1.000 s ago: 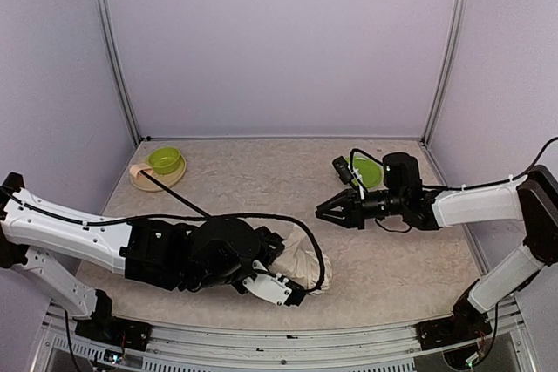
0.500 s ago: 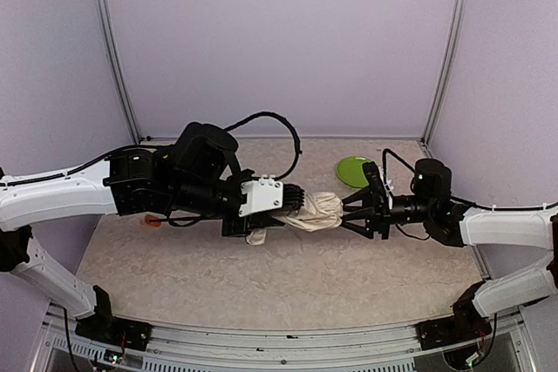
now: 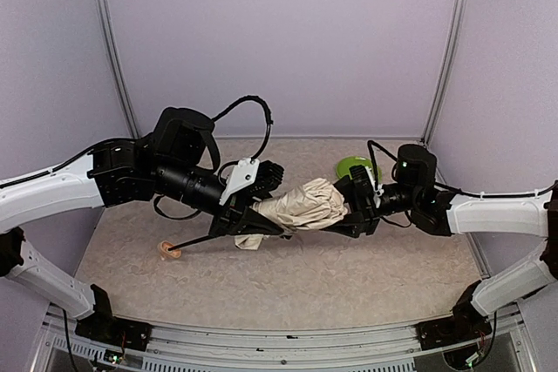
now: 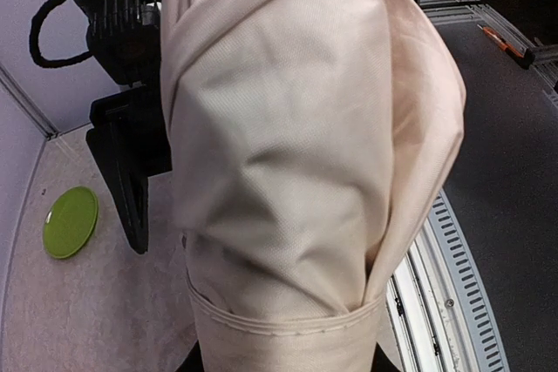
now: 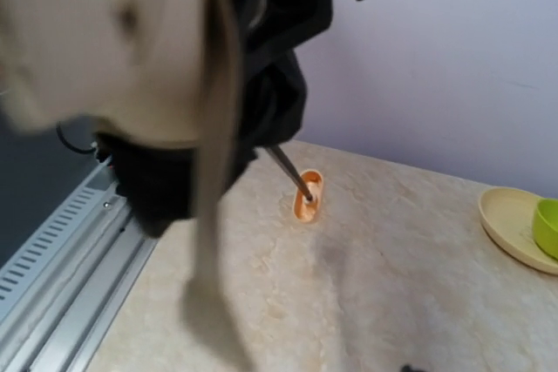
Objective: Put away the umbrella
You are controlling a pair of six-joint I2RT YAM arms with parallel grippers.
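The umbrella's cream canopy (image 3: 301, 206) hangs bunched above the middle of the table between both arms. Its thin black shaft (image 3: 205, 239) slants down left to the peach-orange handle (image 3: 168, 251), which rests on the table. My left gripper (image 3: 259, 219) is shut on the umbrella where the canopy meets the shaft. In the left wrist view the canopy (image 4: 296, 154) hides the fingers. My right gripper (image 3: 353, 207) is open, its jaws standing on either side of the canopy's far end. The right wrist view shows the blurred canopy (image 5: 105, 50) and the handle (image 5: 307, 195).
A green plate (image 3: 353, 165) lies at the back right, also in the left wrist view (image 4: 70, 221). A yellow plate (image 5: 510, 226) with a green bowl (image 5: 549, 228) shows in the right wrist view. The table's front rail (image 3: 261, 337) runs along the near edge.
The left arm has moved up and tilted the umbrella, so the handle has dropped to the table. The right gripper has moved left and up, closer around the canopy's end.
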